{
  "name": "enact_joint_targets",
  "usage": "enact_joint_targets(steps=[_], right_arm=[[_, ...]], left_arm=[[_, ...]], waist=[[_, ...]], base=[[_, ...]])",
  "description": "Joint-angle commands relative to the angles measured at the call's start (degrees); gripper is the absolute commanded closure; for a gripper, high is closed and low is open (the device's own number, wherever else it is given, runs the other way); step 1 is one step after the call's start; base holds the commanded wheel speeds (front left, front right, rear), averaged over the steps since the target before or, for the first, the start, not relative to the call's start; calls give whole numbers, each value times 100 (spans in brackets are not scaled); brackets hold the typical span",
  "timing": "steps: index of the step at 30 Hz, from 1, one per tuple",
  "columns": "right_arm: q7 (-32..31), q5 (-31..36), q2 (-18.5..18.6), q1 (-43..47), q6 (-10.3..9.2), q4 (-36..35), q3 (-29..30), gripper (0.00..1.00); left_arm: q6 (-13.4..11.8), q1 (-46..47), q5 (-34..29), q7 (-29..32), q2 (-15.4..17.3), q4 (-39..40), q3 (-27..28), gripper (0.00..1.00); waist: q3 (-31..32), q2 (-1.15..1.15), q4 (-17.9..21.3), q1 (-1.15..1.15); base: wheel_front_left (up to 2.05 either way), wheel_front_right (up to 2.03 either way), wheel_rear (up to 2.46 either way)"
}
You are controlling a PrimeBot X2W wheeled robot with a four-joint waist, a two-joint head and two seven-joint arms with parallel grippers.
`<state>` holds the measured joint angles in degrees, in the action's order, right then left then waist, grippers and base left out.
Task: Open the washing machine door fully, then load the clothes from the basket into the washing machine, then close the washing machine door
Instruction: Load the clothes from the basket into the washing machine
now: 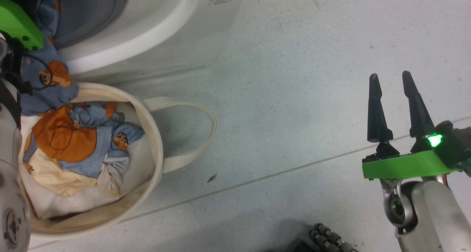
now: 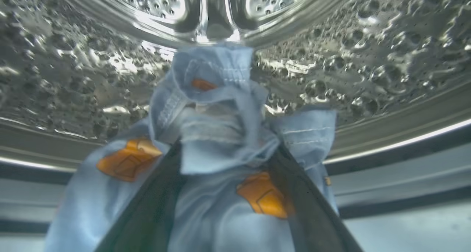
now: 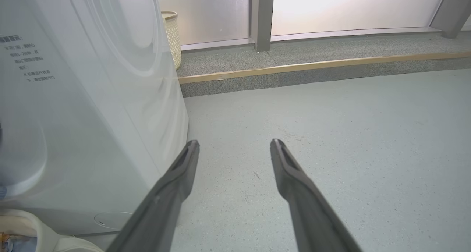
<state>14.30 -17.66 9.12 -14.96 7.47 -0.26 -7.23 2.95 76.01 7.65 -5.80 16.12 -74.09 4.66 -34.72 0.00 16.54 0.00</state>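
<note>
Firstly, head view. We note the washing machine at far left, its white front curving in to a grey gasket. The basket stands on the floor just near of the machine. One loop handle lies out to the right. Inside it the clothes, blue, orange and cream, sit heaped on white padding. A blue garment with orange prints hangs from the machine's opening down over the basket's far-left rim. A green mount on the left arm shows at the far-left edge. The right gripper hangs at right over bare floor, well apart from the basket. Its claw is wide, with nothing between the fingers.

Next, left wrist view. The left gripper is inside the drum, with perforated steel all around. Its two dark fingers stand apart, so the claw reads wide. The blue garment is draped over and between them and hides the tips. The cloth is blurred.

Lastly, right wrist view. Both fingers are spread wide and empty, with grey floor beyond. The machine's white side is at left and the basket's rim is at the near-left corner. A cream woven bin stands far off beside the machine, by a frosted window and a raised ledge.
</note>
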Motion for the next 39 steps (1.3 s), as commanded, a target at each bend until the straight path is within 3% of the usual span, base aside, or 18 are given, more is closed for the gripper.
enact_joint_targets(steps=[1,6,10,24,31,39], right_arm=[[70,-7,7,56,2,-109,-119,0],[70,-54,29,-36,2,-5,-184,0],[70,-91,42,-95,2,97,-243,0],[70,-373,208,-236,2,627,-633,0],[70,-478,288,-97,2,800,-673,0],[70,-567,339,170,2,923,-703,0]], left_arm=[[-33,19,24,-145,252,128,38,0],[65,-154,199,-801,131,221,133,0],[171,-461,296,-907,5,404,180,0],[447,-2756,549,-919,-469,2599,250,0],[452,-3908,899,-920,-363,3684,-78,0],[453,-5191,1045,-920,-386,4503,100,0]], waist=[[67,0,-22,0],[291,0,-150,0],[495,0,-272,0],[1688,0,-1055,0],[2265,0,-1330,0],[2844,0,-1477,0]], base=[[0,0,0],[0,0,0],[0,0,0],[0,0,0],[0,0,0],[0,0,0]])
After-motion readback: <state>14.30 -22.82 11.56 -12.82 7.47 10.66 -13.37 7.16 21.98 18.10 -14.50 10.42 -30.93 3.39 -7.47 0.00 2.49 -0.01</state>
